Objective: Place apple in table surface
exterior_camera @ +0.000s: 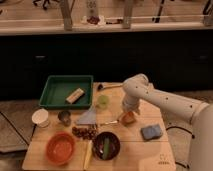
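1. In the camera view, the white arm [165, 102] reaches in from the right and bends down over the table surface [137, 156].
2. The gripper [127, 113] points down right of the table's middle, directly over the apple [129, 119] and touching it.
3. I cannot tell how far the gripper is open, nor whether it grips the apple.
4. The apple sits low at the tabletop, between the small green cup [102, 101] and the blue sponge [151, 131]; whether it rests on the wood I cannot tell.
5. The green tray [67, 78] stands at the back left, holding a tan block [75, 95].
6. The orange-red bowl [60, 148] and a dark bowl [106, 145] stand near the front edge.
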Robot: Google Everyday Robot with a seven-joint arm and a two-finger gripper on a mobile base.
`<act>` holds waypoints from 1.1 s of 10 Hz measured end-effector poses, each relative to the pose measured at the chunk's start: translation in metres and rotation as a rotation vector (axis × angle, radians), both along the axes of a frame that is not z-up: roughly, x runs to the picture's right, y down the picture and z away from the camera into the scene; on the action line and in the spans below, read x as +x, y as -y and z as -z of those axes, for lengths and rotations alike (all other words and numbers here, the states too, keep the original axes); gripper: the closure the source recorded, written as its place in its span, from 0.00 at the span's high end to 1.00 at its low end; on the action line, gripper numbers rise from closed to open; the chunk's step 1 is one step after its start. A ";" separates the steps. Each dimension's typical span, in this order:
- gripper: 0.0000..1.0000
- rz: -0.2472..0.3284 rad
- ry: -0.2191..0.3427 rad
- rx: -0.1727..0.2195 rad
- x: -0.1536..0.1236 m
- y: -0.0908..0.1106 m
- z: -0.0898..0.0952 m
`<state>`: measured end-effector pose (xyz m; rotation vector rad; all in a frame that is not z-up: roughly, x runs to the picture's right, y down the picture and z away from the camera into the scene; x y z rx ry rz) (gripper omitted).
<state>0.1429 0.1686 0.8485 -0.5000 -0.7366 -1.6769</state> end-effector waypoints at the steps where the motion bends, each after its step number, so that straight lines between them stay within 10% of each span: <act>1: 0.80 0.000 -0.002 0.000 0.000 0.001 0.000; 11: 0.80 -0.017 -0.016 0.015 0.004 0.013 0.000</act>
